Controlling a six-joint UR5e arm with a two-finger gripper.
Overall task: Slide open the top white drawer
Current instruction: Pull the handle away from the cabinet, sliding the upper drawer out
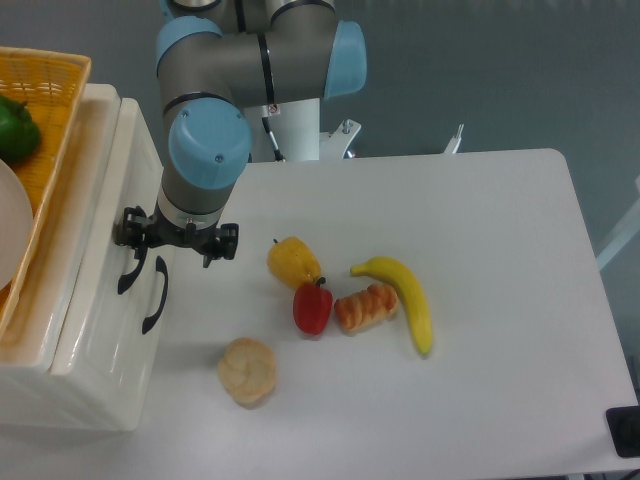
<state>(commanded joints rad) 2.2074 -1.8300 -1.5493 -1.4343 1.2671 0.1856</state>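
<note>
The cream-white cabinet (95, 380) stands at the left edge, its front facing right. The top white drawer (108, 255) shows its black arched handle (127, 272); the lower drawer's handle (155, 296) sits just right of it. My gripper (140, 246) points down at the upper end of the top handle. Its black body hides the fingertips, but the handle follows it, though its jaws are open. The drawer front stands a little way out from the cabinet.
An orange basket (60, 90) with a green pepper (15, 128) and a white plate (10, 230) rests on the cabinet top. On the table lie a yellow pepper (293, 261), red pepper (312, 307), croissant (365, 306), banana (406, 299) and bun (247, 371).
</note>
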